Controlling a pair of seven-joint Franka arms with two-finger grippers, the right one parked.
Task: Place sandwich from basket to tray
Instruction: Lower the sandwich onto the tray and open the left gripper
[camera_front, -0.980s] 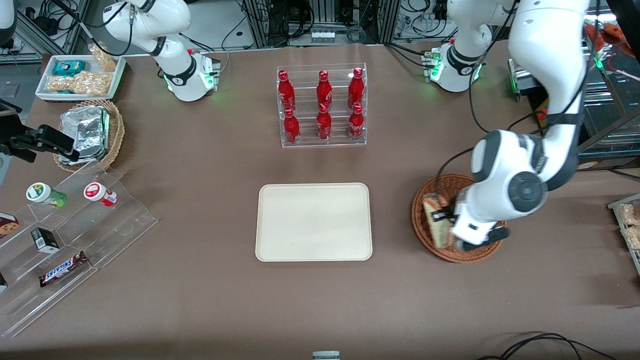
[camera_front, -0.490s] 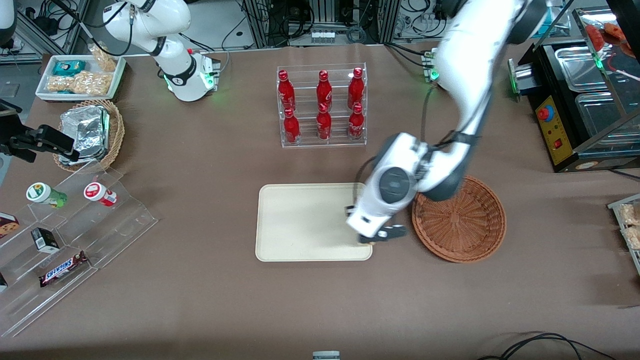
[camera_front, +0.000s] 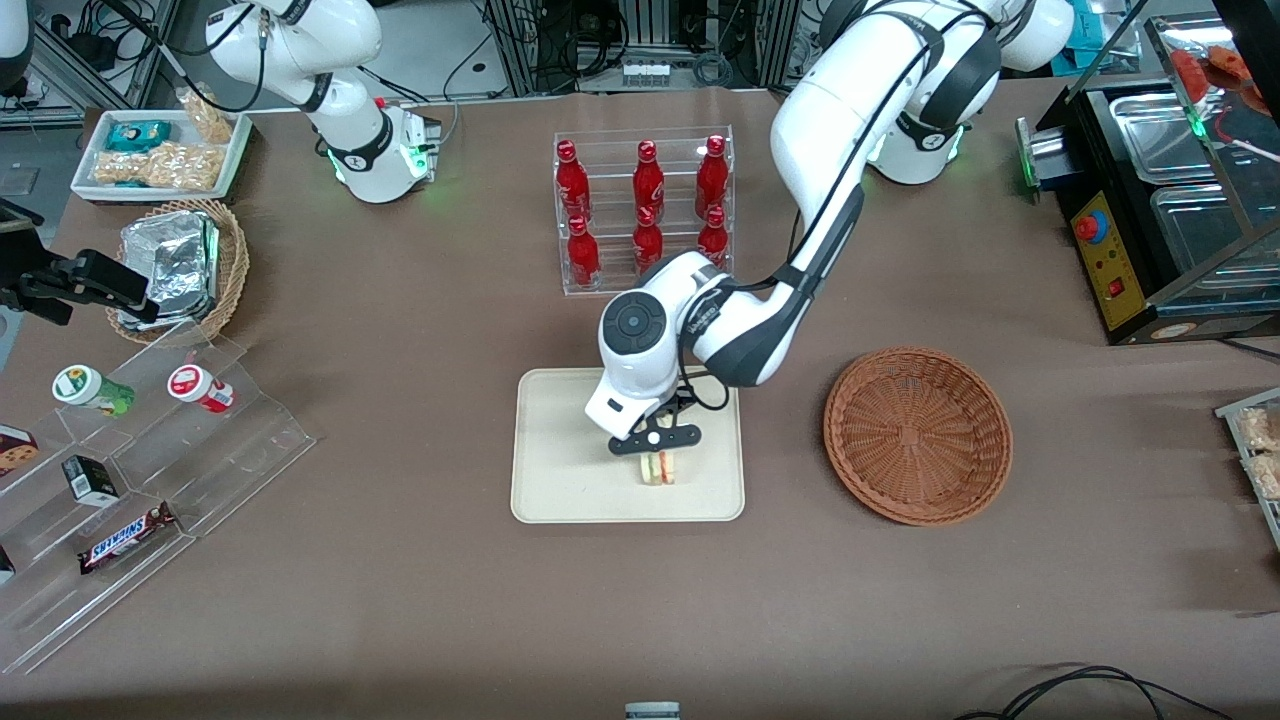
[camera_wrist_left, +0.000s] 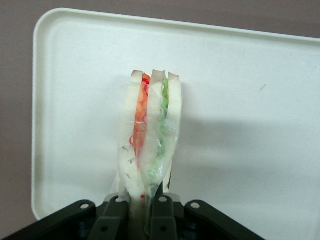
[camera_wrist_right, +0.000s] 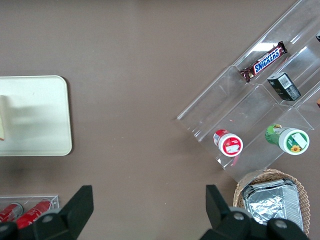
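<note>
My left gripper (camera_front: 657, 452) hangs over the cream tray (camera_front: 560, 480), near its middle, shut on the wrapped sandwich (camera_front: 658, 468). The sandwich (camera_wrist_left: 147, 135) stands on edge between the fingers (camera_wrist_left: 162, 210), with pale bread and orange and green filling, just above or touching the tray (camera_wrist_left: 240, 100); contact is unclear. The reddish-brown wicker basket (camera_front: 917, 434) sits beside the tray toward the working arm's end, with nothing in it.
A clear rack of red bottles (camera_front: 644, 210) stands farther from the camera than the tray. Toward the parked arm's end are a clear stepped stand (camera_front: 140, 480) with snacks, a tan basket with foil packets (camera_front: 180, 265) and a white snack tray (camera_front: 160, 152).
The left arm carried the sandwich out of the basket and sideways over the tray, then lowered it there. The basket now holds nothing.
</note>
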